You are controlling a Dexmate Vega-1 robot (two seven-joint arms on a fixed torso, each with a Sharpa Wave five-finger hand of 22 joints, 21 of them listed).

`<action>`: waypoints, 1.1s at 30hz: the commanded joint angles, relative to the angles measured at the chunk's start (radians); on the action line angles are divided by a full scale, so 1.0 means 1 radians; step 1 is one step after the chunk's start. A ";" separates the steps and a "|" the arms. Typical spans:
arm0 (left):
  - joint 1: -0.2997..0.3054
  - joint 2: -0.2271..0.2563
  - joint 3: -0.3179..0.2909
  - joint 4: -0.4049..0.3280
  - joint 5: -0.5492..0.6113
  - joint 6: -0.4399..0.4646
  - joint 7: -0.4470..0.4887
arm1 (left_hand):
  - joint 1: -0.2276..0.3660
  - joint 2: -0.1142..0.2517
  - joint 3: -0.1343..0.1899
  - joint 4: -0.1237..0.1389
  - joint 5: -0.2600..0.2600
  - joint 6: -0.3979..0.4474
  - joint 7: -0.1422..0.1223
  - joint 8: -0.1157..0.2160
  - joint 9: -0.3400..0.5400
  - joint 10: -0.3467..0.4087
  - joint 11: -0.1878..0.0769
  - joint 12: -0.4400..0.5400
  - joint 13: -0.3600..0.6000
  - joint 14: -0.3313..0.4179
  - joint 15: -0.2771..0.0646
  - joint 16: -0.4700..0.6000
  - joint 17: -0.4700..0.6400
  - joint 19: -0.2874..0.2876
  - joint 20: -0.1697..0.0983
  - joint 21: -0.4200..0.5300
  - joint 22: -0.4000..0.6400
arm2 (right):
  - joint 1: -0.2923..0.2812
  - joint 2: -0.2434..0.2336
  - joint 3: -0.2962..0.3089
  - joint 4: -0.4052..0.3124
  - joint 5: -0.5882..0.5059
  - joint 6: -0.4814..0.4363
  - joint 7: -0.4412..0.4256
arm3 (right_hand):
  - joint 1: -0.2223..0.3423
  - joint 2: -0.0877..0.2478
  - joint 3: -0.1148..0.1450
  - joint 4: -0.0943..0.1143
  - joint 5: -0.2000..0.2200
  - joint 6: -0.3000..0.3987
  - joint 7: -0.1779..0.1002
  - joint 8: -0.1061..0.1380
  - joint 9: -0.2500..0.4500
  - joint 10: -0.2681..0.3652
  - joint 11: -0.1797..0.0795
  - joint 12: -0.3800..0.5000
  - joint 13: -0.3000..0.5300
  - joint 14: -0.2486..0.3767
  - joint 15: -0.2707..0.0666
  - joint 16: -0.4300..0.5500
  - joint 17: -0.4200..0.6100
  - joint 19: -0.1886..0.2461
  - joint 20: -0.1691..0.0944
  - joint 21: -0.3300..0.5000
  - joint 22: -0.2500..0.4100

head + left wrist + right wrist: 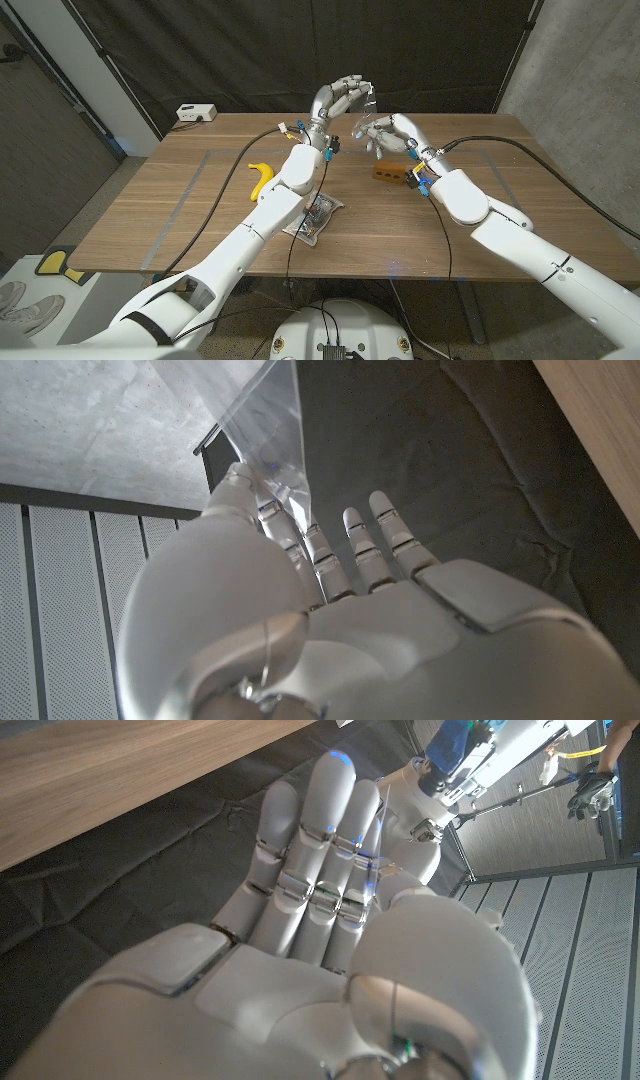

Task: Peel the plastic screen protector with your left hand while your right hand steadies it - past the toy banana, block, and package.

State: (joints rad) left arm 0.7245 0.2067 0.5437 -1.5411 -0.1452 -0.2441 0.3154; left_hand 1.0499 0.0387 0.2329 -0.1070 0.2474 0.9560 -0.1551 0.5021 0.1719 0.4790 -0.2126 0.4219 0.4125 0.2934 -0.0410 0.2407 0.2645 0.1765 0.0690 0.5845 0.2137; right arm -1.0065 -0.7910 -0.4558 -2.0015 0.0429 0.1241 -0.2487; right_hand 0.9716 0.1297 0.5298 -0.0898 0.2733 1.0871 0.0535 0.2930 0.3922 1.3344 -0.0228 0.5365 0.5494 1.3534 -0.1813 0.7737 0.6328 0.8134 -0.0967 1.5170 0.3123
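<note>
Reaching up over the far half of the table point(200, 200), both hands meet in the air above its middle. The left hand point(342, 97) is raised highest, fingers curled, and the left wrist view shows a clear plastic sheet, the protector point(262, 430), pinched between its thumb and fingers point(300, 535); the sheet rises from the grip against the concrete wall and dark curtain. In the head view the protector point(366, 118) is only a faint glint between the two hands, lifted clear of the wood.

The right hand point(390, 133) sits just beside the left and a little lower, fingers bent inward. In the right wrist view its fingers point(320, 870) lie close together with a thin clear edge running between them and the thumb, so it appears to clamp the protector's other side, though the film itself is hard to make out there. The left hand point(425, 820) shows beyond those fingertips, close by.

On the table, a banana point(262, 178) lies near the left forearm's outer side. A brown block point(388, 172) sits under the right wrist. A clear package point(315, 216) with dark contents lies near the front edge, partly behind the left arm. A white box point(194, 113) rests at the far left corner.
</note>
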 commanded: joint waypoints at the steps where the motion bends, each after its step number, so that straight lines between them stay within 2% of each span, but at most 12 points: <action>1: -0.024 -0.025 0.003 0.031 -0.056 0.001 -0.033 | 0.017 -0.001 0.006 -0.008 -0.005 0.013 0.008 -0.011 0.003 0.013 -0.004 0.004 -0.001 0.012 -0.118 0.003 0.002 0.009 -0.005 0.007 -0.001 | 0.007 -0.001 -0.002 0.019 -0.003 0.014 0.003 | 0.003 0.011 0.049 -0.050 -0.002 0.036 0.027 -0.001 0.002 0.029 -0.010 -0.003 0.003 -0.038 -0.037 0.004 0.003 -0.007 -0.123 0.003 -0.001; 7: -0.052 -0.026 0.015 0.050 -0.075 0.017 -0.068 | 0.021 -0.001 0.008 -0.011 -0.012 0.000 0.033 -0.032 0.004 0.005 -0.004 -0.001 -0.004 0.002 -0.107 -0.005 0.004 0.000 -0.002 0.008 -0.001 | 0.012 0.002 -0.003 0.036 -0.002 0.036 0.003 | 0.003 0.011 0.048 -0.052 -0.003 0.036 0.027 -0.002 0.002 0.029 -0.010 -0.004 0.004 -0.038 -0.038 0.004 0.004 -0.008 -0.123 0.006 -0.003; 9: -0.062 -0.023 0.020 0.058 -0.082 0.022 -0.085 | 0.019 -0.003 0.007 -0.011 -0.017 -0.008 0.066 -0.044 0.005 -0.002 -0.004 -0.004 -0.005 0.001 -0.108 -0.008 0.005 -0.003 -0.002 0.010 -0.002 | 0.013 0.001 -0.003 0.037 -0.008 0.036 -0.001 | 0.004 0.011 0.048 -0.052 -0.003 0.037 0.027 -0.002 0.001 0.029 -0.010 -0.004 0.004 -0.037 -0.039 0.004 0.004 -0.007 -0.123 0.007 -0.003; 11: -0.071 -0.019 0.024 0.059 -0.090 0.037 -0.100 | 0.016 -0.010 0.004 -0.011 -0.020 -0.008 0.072 -0.051 0.006 -0.005 -0.003 -0.005 -0.005 -0.005 -0.101 -0.011 0.005 -0.007 -0.001 0.010 -0.002 | 0.014 0.002 -0.002 0.044 -0.006 0.046 0.000 | 0.004 0.011 0.048 -0.052 -0.004 0.037 0.027 -0.001 0.002 0.028 -0.010 -0.004 0.005 -0.036 -0.038 0.004 0.004 -0.010 -0.123 0.005 -0.006; 13: -0.084 -0.007 0.031 0.058 -0.099 0.057 -0.129 | 0.012 -0.014 0.001 -0.010 -0.023 -0.007 0.096 -0.059 0.007 -0.011 -0.003 -0.007 -0.006 -0.012 -0.098 -0.016 0.005 -0.012 -0.001 0.010 -0.002 | 0.016 0.003 -0.002 0.048 -0.004 0.050 -0.001 | 0.004 0.012 0.048 -0.052 -0.004 0.036 0.027 -0.002 0.003 0.029 -0.010 -0.004 0.005 -0.037 -0.038 0.004 0.006 -0.010 -0.123 0.005 -0.008; 18: -0.110 0.018 0.049 0.064 -0.108 0.077 -0.187 | -0.044 -0.054 -0.034 0.009 -0.023 -0.165 0.139 -0.171 0.015 -0.121 0.004 -0.044 -0.007 -0.078 -0.055 -0.041 0.011 -0.056 0.012 0.009 -0.001 | 0.020 0.004 0.001 0.059 0.001 0.055 -0.002 | 0.004 0.012 0.046 -0.053 -0.005 0.037 0.028 -0.003 0.002 0.028 -0.011 -0.004 0.008 -0.035 -0.038 0.002 0.004 -0.011 -0.123 0.007 -0.012; 21: -0.109 0.013 0.051 0.065 -0.101 0.079 -0.169 | -0.054 -0.057 -0.040 0.013 -0.019 -0.192 0.150 -0.190 0.018 -0.140 0.016 -0.048 -0.006 -0.092 -0.044 -0.044 0.014 -0.070 0.011 0.007 -0.001 | 0.024 0.003 0.002 0.064 0.003 0.057 0.000 | 0.005 0.012 0.048 -0.053 -0.005 0.037 0.028 -0.003 0.003 0.028 -0.011 -0.005 0.007 -0.037 -0.038 0.003 0.007 -0.010 -0.123 0.009 -0.012; 22: -0.109 0.009 0.050 0.069 -0.102 0.078 -0.163 | -0.060 -0.062 -0.045 0.015 -0.016 -0.230 0.156 -0.211 0.020 -0.153 0.035 -0.051 -0.006 -0.094 -0.042 -0.042 0.015 -0.074 0.007 0.008 -0.001 | 0.026 0.004 0.002 0.067 0.006 0.060 0.002 | 0.005 0.012 0.048 -0.053 -0.006 0.037 0.028 -0.003 0.003 0.029 -0.010 -0.005 0.007 -0.037 -0.038 0.002 0.007 -0.008 -0.123 0.012 -0.010; 23: -0.108 0.006 0.049 0.070 -0.100 0.078 -0.152 | -0.062 -0.062 -0.046 0.016 -0.015 -0.235 0.162 -0.215 0.020 -0.151 0.032 -0.049 -0.006 -0.096 -0.041 -0.042 0.015 -0.075 0.009 0.008 -0.001 | 0.028 0.004 0.001 0.069 0.006 0.061 0.003 | 0.005 0.012 0.048 -0.053 -0.006 0.036 0.028 -0.004 0.003 0.028 -0.011 -0.005 0.008 -0.037 -0.038 0.002 0.007 -0.009 -0.123 0.012 -0.011; 25: -0.105 -0.006 0.046 0.078 -0.103 0.070 -0.137 | -0.057 -0.054 -0.044 0.014 -0.009 -0.141 0.159 -0.188 0.026 -0.125 0.018 -0.033 -0.005 -0.083 -0.046 -0.036 0.016 -0.075 0.008 0.014 0.000 | 0.032 0.006 0.001 0.077 0.010 0.067 0.005 | 0.005 0.012 0.046 -0.053 -0.007 0.038 0.028 -0.004 0.002 0.030 -0.009 -0.006 0.006 -0.035 -0.038 0.001 0.005 -0.009 -0.123 0.012 -0.012; 27: -0.097 -0.022 0.043 0.081 -0.098 0.065 -0.103 | -0.027 -0.035 -0.029 0.001 -0.005 -0.026 0.158 -0.163 0.025 -0.066 0.003 -0.003 -0.005 -0.040 -0.074 -0.023 0.017 -0.054 0.005 0.032 0.001 | 0.036 0.006 0.001 0.083 0.010 0.072 0.007 | 0.005 0.012 0.047 -0.053 -0.007 0.038 0.028 -0.004 0.003 0.029 -0.011 -0.005 0.009 -0.036 -0.038 0.002 0.006 -0.011 -0.123 0.011 -0.015; 33: -0.092 -0.044 0.037 0.094 -0.104 0.048 -0.075 | 0.016 -0.002 -0.001 -0.015 -0.013 0.098 0.158 -0.140 0.022 0.007 -0.003 0.028 -0.004 0.009 -0.103 -0.013 0.016 -0.031 0.001 0.054 0.000 | 0.044 0.011 0.000 0.105 0.020 0.093 0.011 | 0.004 0.012 0.046 -0.053 -0.007 0.038 0.027 -0.004 0.004 0.030 -0.012 -0.006 0.008 -0.036 -0.038 0.001 0.007 -0.011 -0.123 0.013 -0.017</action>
State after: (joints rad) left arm 0.6298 0.1946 0.5844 -1.4677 -0.2411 -0.1816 0.1839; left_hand 1.0445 0.0311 0.2182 -0.1195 0.2368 1.0161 0.0017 0.3524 0.1919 0.4638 -0.2144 0.4404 0.4061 0.2852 -0.0395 0.2196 0.2766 0.1335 0.0713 0.6273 0.2120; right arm -0.9800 -0.7868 -0.4565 -1.9343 0.0487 0.1878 -0.2468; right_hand 0.9718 0.1296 0.5271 -0.0926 0.2658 1.0940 0.0537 0.2874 0.3921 1.3344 -0.0228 0.5325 0.5542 1.3531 -0.1809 0.7737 0.6373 0.8047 -0.0947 1.5249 0.2957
